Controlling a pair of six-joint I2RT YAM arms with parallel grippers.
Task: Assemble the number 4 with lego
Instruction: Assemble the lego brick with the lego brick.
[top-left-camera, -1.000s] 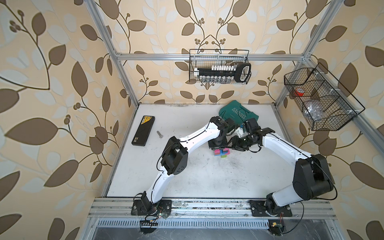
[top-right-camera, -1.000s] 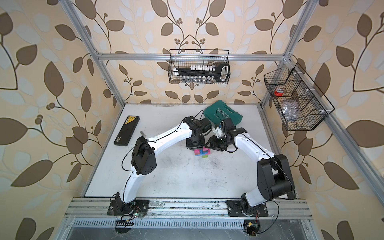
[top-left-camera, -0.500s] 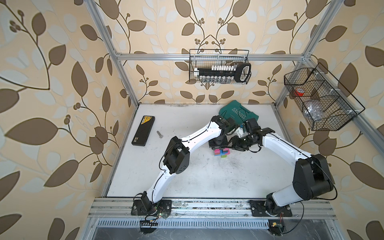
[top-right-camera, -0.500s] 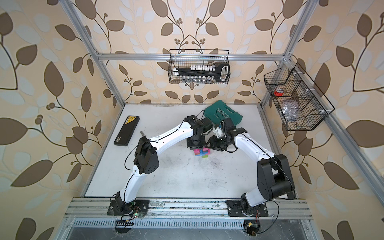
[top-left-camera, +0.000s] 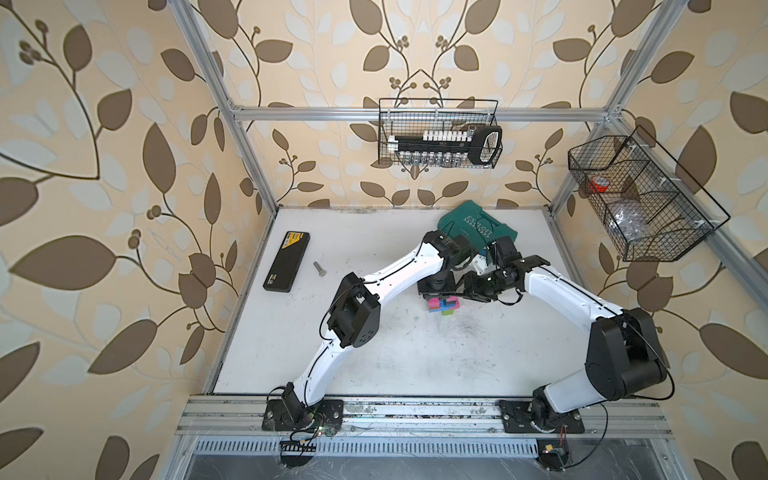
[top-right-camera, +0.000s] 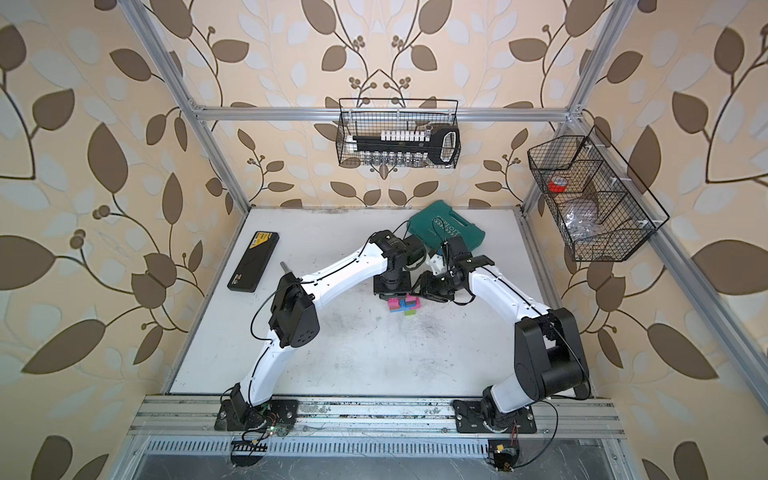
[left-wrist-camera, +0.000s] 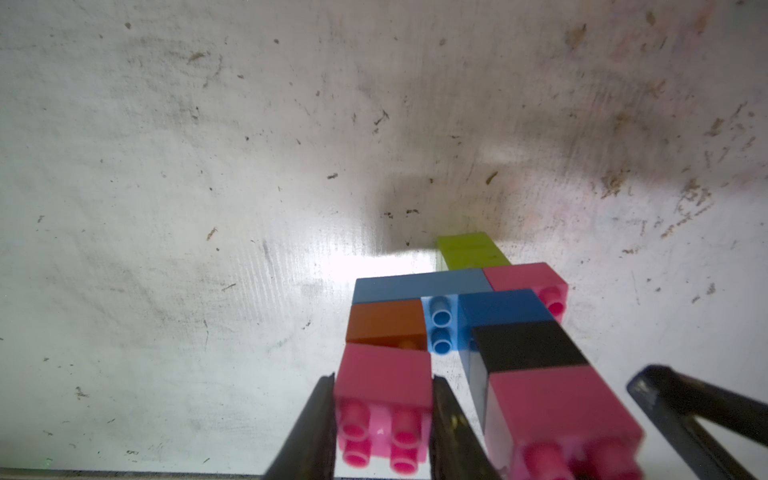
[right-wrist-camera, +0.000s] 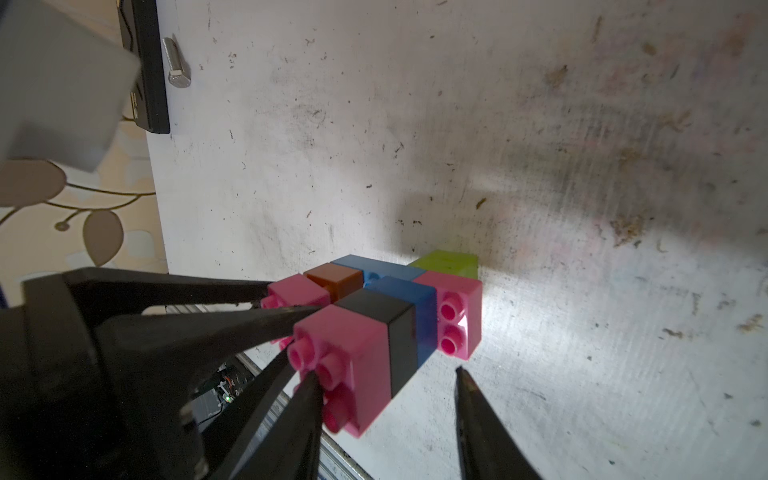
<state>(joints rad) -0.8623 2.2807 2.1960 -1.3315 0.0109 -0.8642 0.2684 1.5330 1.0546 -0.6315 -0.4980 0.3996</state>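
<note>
Clamping a pink brick (left-wrist-camera: 380, 395) at the near end of the number 4 (top-left-camera: 444, 305) with the left gripper (left-wrist-camera: 382, 379), nearly closed, both fingers (left-wrist-camera: 316, 419) pressing flat against the brick's opposite sides. Straddling the neighbouring pink end brick (right-wrist-camera: 345, 345) with the right gripper (right-wrist-camera: 384, 372), partly open and gripping nothing: setting one finger (right-wrist-camera: 307, 419) right at the brick's studded corner, seemingly touching, and standing the opposite finger (right-wrist-camera: 478, 424) clear of the brick's side. Running away from both grippers' fingertips through an orange brick (right-wrist-camera: 332, 276), a black brick (right-wrist-camera: 374, 307), a short blue brick (left-wrist-camera: 498, 305) and a longer blue brick (left-wrist-camera: 415, 284) to a third pink brick (right-wrist-camera: 453, 299) and a lime green brick (right-wrist-camera: 446, 264) at the far end. Meeting the tabletop (top-left-camera: 415, 361) at that lime green end, below the two grippers; not showing clearly enough for telling flat from tipped up.
</note>
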